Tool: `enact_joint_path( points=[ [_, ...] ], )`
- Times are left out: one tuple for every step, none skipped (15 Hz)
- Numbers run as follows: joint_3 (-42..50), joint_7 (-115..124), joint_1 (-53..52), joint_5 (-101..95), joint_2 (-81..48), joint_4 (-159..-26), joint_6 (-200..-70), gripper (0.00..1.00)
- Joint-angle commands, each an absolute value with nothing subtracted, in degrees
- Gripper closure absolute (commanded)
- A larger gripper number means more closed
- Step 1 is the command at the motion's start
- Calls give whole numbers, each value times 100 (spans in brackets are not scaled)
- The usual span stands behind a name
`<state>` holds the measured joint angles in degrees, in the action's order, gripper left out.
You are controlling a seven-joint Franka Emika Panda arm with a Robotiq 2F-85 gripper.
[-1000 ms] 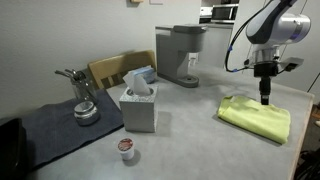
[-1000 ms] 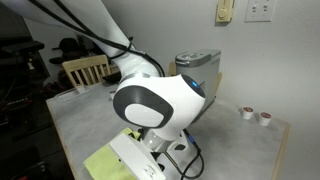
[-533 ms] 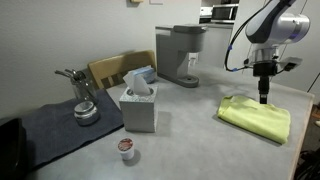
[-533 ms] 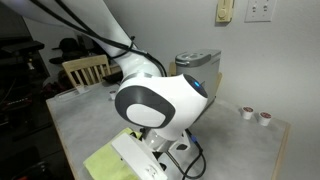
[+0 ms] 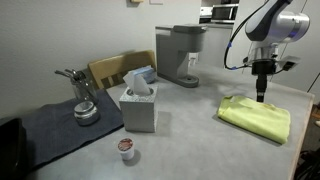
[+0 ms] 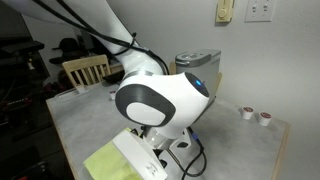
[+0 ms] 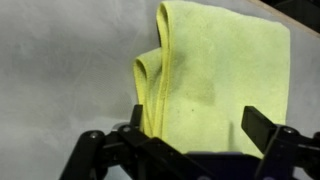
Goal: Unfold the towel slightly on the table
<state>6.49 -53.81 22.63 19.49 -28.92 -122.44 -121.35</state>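
Observation:
The lime yellow-green towel (image 5: 256,116) lies folded on the light grey table (image 5: 190,125) at its right side. In the wrist view the towel (image 7: 220,70) fills the middle, with a folded layered edge on its left side. My gripper (image 5: 262,98) hangs just above the towel's back edge, fingers pointing down. In the wrist view the gripper (image 7: 200,125) is open, its two fingers spread over the towel with nothing between them. In an exterior view only a corner of the towel (image 6: 100,162) shows, beside the arm that blocks the middle of the picture.
A tissue box (image 5: 138,103) stands mid-table. A coffee machine (image 5: 180,53) is at the back. A dark blue-grey mat (image 5: 60,125) holds a metal pot (image 5: 84,105). A small pod cup (image 5: 125,148) sits near the front. A wooden chair (image 5: 112,68) stands behind.
My gripper has moved very slightly sideways above the towel. The towel has not moved.

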Motion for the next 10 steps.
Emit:
enact_joint_path(
  points=[
    [530,-5589,2415,2098,-2809,-12333,-12053,0],
    [523,-5590,2412,2098,-2814,-12335,-12048,0],
    [510,-5607,2414,2099,-2819,-12332,-12020,0],
    [500,-5620,2413,2100,-2818,-12336,-12005,0],
    [490,-5622,2405,2098,-2822,-12326,-11988,0],
    [481,-5625,2398,2093,-2828,-12323,-11984,0],
    [469,-5628,2390,2087,-2835,-12313,-11974,0],
    [454,-5646,2387,2083,-2844,-12304,-11961,0],
    [439,-5658,2384,2082,-2855,-12291,-11941,0],
    [428,-5670,2383,2080,-2865,-12281,-11929,0]
  ],
)
